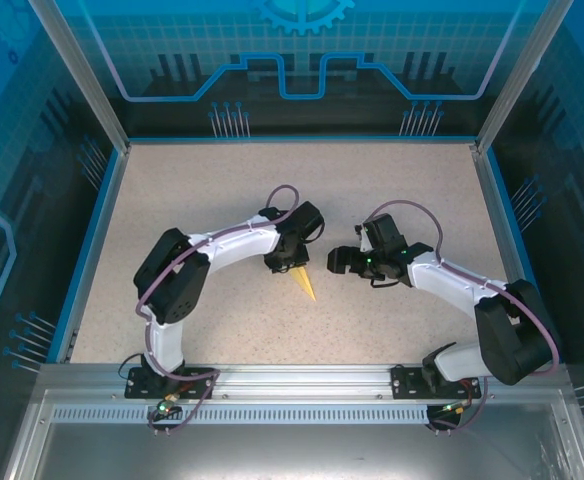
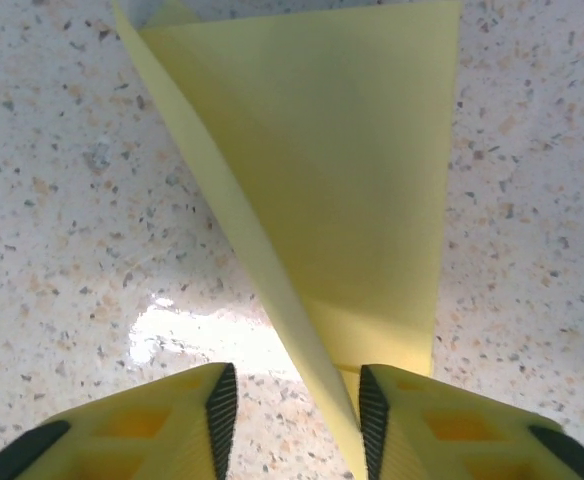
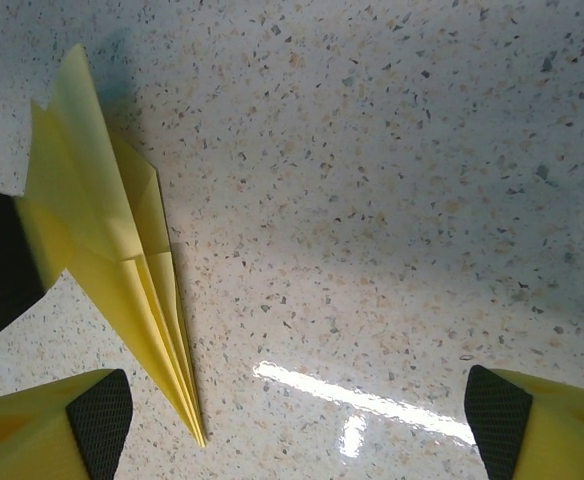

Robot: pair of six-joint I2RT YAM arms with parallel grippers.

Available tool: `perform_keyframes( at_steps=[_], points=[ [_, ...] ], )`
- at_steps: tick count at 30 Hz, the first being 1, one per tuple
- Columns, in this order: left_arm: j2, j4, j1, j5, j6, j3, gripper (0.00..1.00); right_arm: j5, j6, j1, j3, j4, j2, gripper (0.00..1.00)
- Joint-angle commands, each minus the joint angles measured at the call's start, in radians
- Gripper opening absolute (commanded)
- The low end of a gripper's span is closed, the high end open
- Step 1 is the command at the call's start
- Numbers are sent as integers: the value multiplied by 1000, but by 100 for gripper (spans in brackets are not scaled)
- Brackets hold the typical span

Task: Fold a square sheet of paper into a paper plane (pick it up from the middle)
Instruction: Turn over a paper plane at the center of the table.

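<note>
We are seeing one paper plane (image 1: 305,284) lying on the speckled desk (image 1: 222,190) near its middle, tip aiming toward the near edge, with the left pincer (image 2: 297,425) hanging over its wide end and hiding that end from the camera above. That pincer is standing partly spread, one pad on each side of the plane's raised fold with a gap showing beside the paper, while the right pincer (image 3: 297,430) is gaping wide just beside the plane, gripping nothing. We are counting two pincers and a single folded plane, fenced by blue panels (image 1: 302,60) behind.
</note>
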Motion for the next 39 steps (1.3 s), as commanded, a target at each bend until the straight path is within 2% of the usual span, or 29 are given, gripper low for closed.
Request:
perform_keyframes(
  at_steps=[1,10,16,19,24,28,31,36,39],
  points=[
    [-36,1,-7,-29,-38,-35,33,-25,20,-14,-5,12,8,89],
    [3,24,-7,-27,-31,-42,23,-28,19,-13,1,-1,7,89],
    [15,28,-6,-58,-13,-26,8,-26,19,-12,2,-10,-5,89],
    [-34,53,-6,-68,20,-31,2,-11,17,-14,10,-24,-20,89],
    [-180,189,-6,-38,135,-86,0,17,26,-24,12,-39,-73,89],
    [-278,375,6,72,210,-182,0,5,42,-44,4,-33,-122,89],
    [-319,555,40,201,194,-295,0,-69,34,-57,-4,1,-155,89],
    [-311,861,93,403,142,-455,0,-161,48,-47,12,14,-153,87],
    [-274,981,94,457,113,-513,0,-167,35,-17,21,34,-127,84]
  ],
)
